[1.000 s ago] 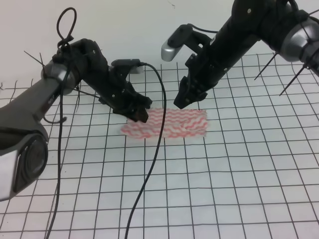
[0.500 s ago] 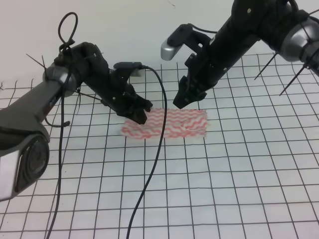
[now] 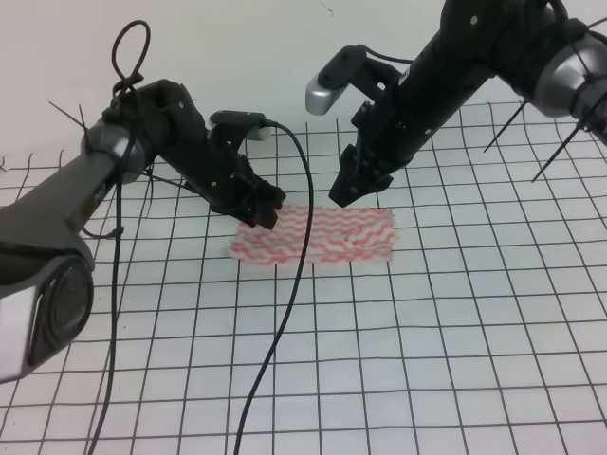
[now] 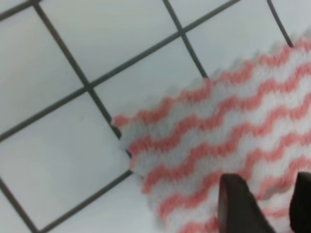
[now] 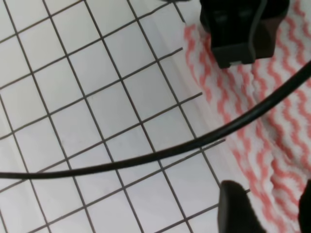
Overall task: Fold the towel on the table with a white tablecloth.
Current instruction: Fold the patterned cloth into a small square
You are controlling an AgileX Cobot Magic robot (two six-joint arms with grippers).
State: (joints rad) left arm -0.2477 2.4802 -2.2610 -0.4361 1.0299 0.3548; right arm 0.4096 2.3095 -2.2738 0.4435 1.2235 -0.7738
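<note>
our left gripper (image 3: 264, 214) has lifted slightly off the towel (image 3: 327, 235); both grippers, right gripper (image 3: 347, 192) included, hang part open, empty.

**What my table carries**

Beneath me is the table (image 3: 455, 379), covered edge to edge by the white tablecloth (image 3: 190, 322) with its grid of thin black lines. The cloth lies flat and smooth. Directly on it rests 1 towel (image 3: 332, 237), pink-red wavy stripes on white, lying flat toward the far middle of the surface with its long side running left to right. Through my left wrist view, 1 scalloped towel corner (image 4: 121, 121) sits against a grid line.
</note>
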